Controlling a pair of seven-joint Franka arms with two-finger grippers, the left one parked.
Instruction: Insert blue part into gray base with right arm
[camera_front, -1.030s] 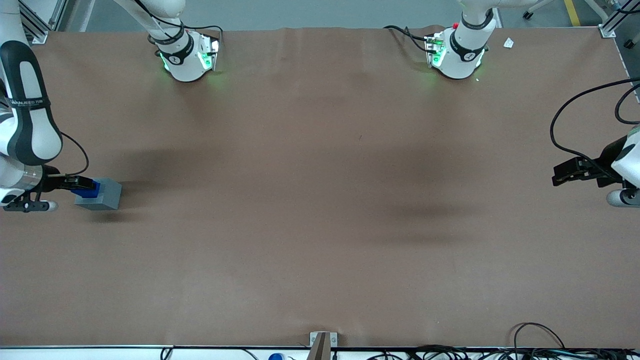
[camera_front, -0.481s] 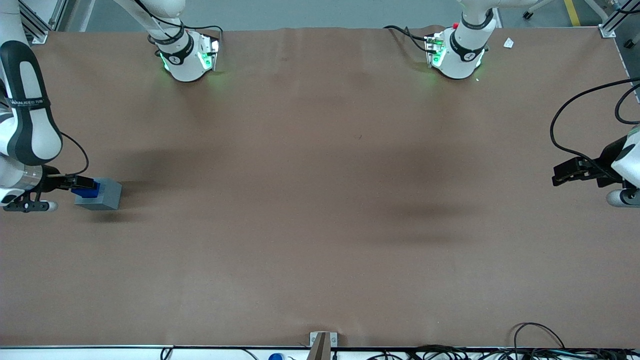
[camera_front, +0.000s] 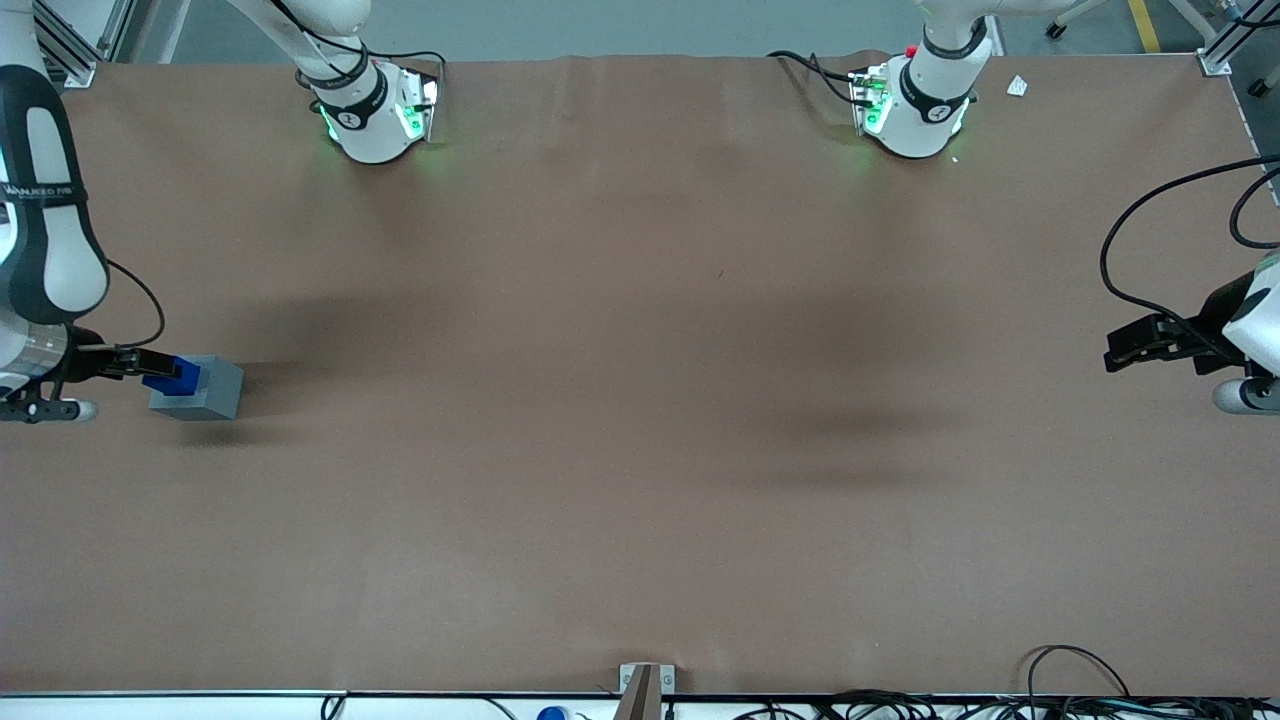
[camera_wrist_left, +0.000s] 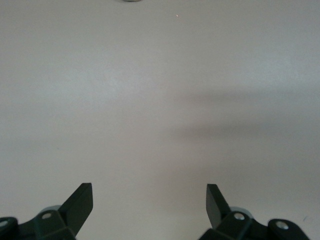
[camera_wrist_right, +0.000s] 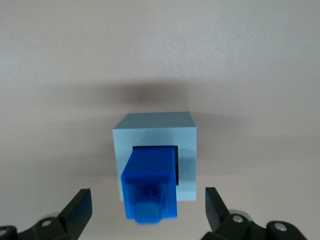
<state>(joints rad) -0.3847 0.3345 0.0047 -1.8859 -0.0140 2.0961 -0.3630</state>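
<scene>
Brown table cover (camera_front: 640, 400) carries the gray base (camera_front: 205, 392), blue part (camera_wrist_right: 150, 185) standing in its recess; the gripper (camera_wrist_right: 147, 210) hangs above, fingers spread.

Robot lab: brown-covered table (camera_front: 640, 400), bolted arm bases (camera_front: 372, 115), aluminium framing (camera_front: 70, 45), cables (camera_front: 1080, 690).

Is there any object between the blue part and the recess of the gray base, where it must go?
Nothing visible. The blue part already stands in the recess of the gray base, stub end up. The gripper is open above it, its fingers clear of the part on both sides.
</scene>
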